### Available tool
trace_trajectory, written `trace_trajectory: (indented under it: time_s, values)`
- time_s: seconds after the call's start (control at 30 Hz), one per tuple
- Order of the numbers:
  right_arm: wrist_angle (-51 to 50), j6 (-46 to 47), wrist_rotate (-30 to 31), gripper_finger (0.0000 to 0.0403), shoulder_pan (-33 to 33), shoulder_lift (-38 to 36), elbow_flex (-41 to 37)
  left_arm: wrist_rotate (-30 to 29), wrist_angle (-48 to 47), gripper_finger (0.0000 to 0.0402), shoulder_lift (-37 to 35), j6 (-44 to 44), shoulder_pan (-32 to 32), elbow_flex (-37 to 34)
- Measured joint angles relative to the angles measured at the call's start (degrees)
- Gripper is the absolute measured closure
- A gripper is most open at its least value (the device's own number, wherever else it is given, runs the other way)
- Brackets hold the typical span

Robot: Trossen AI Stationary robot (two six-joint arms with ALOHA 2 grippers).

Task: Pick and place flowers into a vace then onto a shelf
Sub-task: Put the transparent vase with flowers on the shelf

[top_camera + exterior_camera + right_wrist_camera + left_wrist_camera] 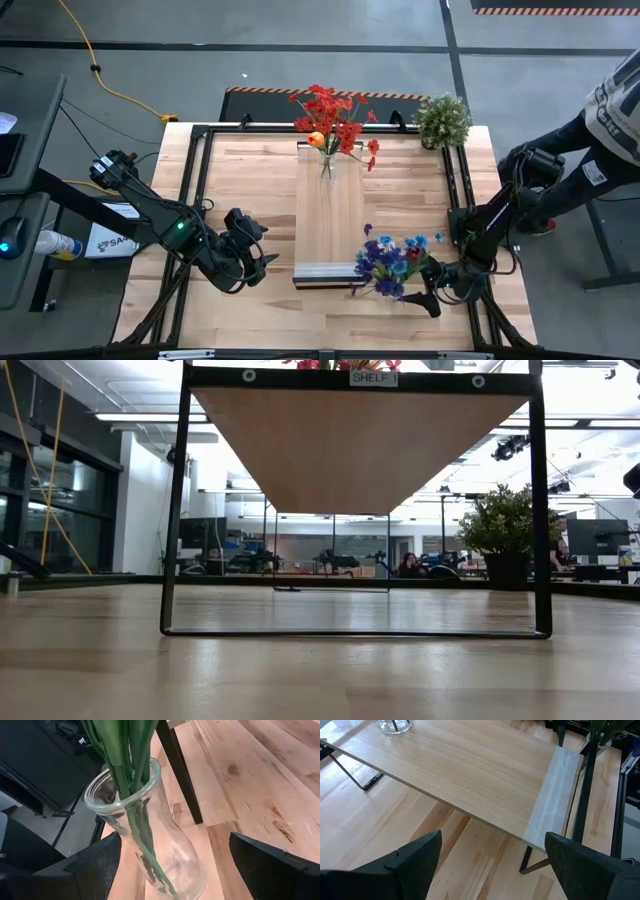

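Observation:
The shelf is a raised light-wood plank with a pale end strip. At its far end stands a glass vase holding red and orange flowers. Blue and purple flowers stand in a second clear glass vase, just right of the shelf's near end. Its base is out of view. My right gripper is open, with one finger on each side of this vase's body; I see no touch. My left gripper hangs open left of the shelf's near end, facing the plank.
A bushy potted plant stands at the table's far right corner and also shows in the low view as the plant. Black shelf legs rise from the slatted tabletop. A person stands by the right edge.

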Motion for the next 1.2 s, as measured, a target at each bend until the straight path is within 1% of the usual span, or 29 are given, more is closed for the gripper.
trace_trajectory:
  time_s: [0.23, 0.4, 0.63, 0.8, 0.9, 1.03, 1.2]
  values:
    - [0.0, 0.5, -1.8, 0.0046, -0.7, 0.0, 0.0, 0.0, 0.0, 0.0016, 0.0, 0.0, 0.0, 0.0]
    - [1.9, 0.5, -3.3, 0.0046, -0.7, 0.0, 0.0, 0.0, 0.0, 0.0016, 0.0, 0.0, 0.0, 0.0]
    - [3.2, -0.6, -2.9, 0.0046, -0.7, 0.4, 0.1, 0.0, 0.0, 0.0016, 0.0, 0.0, 0.0, 0.0]
    - [7.0, -0.2, -2.4, 0.0046, -0.7, 5.2, 0.1, 0.0, 0.0, 0.0016, 0.0, 0.0, 0.0, 0.0]
    - [13.2, -0.8, -0.7, 0.0046, -0.7, 9.3, 0.1, 0.0, 0.0, 0.0016, 0.0, 0.0, 0.0, 0.0]
    - [21.1, -4.7, 1.6, 0.0046, -0.7, 13.4, 0.1, 0.0, 0.0, 0.0016, 0.0, 0.0, 0.0, 0.0]
    - [23.2, -4.9, 3.8, 0.0046, -0.7, 17.1, 0.5, 0.0, 0.0, 0.0016, 0.0, 0.3, 0.0, 0.0]
